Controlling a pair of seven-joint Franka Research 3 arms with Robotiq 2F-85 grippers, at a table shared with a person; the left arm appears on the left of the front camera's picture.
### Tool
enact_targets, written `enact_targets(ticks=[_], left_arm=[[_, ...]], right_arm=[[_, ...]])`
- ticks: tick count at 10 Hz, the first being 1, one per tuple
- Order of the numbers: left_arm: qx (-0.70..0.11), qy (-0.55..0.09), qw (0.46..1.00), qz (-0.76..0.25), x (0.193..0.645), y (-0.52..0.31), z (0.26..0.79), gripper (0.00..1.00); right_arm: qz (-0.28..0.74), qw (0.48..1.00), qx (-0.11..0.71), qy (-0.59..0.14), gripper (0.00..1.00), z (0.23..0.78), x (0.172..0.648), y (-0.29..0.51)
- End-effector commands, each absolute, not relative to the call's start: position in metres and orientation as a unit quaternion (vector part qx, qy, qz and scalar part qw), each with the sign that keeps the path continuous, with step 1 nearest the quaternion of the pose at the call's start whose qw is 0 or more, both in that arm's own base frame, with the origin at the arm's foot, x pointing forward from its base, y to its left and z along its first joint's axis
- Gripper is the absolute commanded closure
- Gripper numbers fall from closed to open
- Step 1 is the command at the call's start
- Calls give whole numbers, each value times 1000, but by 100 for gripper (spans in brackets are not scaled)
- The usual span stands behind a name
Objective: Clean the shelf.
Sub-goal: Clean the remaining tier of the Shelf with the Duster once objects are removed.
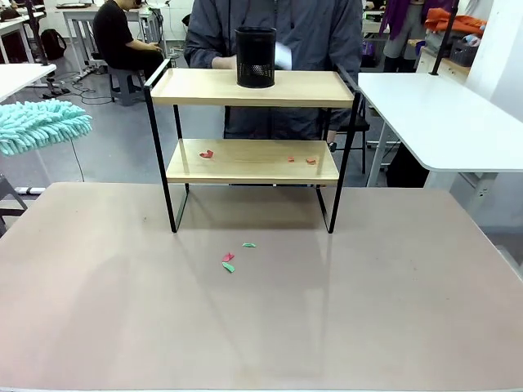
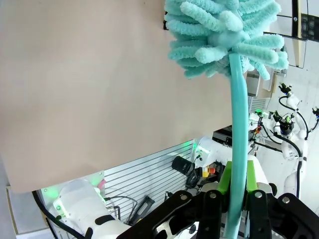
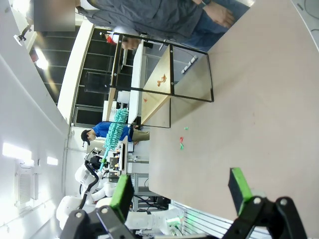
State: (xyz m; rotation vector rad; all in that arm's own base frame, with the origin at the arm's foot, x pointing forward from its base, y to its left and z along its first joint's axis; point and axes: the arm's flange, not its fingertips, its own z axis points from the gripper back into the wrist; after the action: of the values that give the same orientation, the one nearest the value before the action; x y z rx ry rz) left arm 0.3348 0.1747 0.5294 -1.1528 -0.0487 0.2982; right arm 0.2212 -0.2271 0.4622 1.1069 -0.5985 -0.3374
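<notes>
Grey floor (image 1: pixel 106 147) at upper left of the front view, white table (image 1: pixel 441 114) at upper right, another white table (image 1: pixel 20 75) at left edge, seated person (image 1: pixel 118 37) far back, white wall (image 3: pixel 30 89), dark windows (image 3: pixel 89 107) and bright lights (image 3: pixel 14 150) in the right wrist view

Left gripper (image 2: pixel 238 175): jaws closed tight on the duster handle (image 2: pixel 238 124). Both green pads (image 2: pixel 225 177) press flat against the handle's sides. The handle runs straight out along the line of the fingers. Grip appears centred, with no tilt visible.

Right gripper (image 3: pixel 180 189): jaws spread wide, nothing between them. Its green pads (image 3: pixel 121 191) face each other across a clear gap and touch nothing. The black finger links are symmetrical.

Left arm (image 3: pixel 85 175): seen far off from the right wrist view, white, with its wrist raised. Joint pose too small to judge.
</notes>
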Motion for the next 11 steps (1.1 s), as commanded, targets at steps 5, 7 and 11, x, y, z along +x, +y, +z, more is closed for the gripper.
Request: enact_targets(ticks=[5,7,11], left_arm=[[-608,-59,791,-22,230,123,607,89],[-599,-90,789,-100,164,104,624,89],[-555,34,806,-200,122,38,590,89]], right_arm=[[-146,791,518,-291,0,464,223,-228],[-146,791,518,-291,0,464,223,-228],[-146,791,518,-291,0,464,223,-228]])
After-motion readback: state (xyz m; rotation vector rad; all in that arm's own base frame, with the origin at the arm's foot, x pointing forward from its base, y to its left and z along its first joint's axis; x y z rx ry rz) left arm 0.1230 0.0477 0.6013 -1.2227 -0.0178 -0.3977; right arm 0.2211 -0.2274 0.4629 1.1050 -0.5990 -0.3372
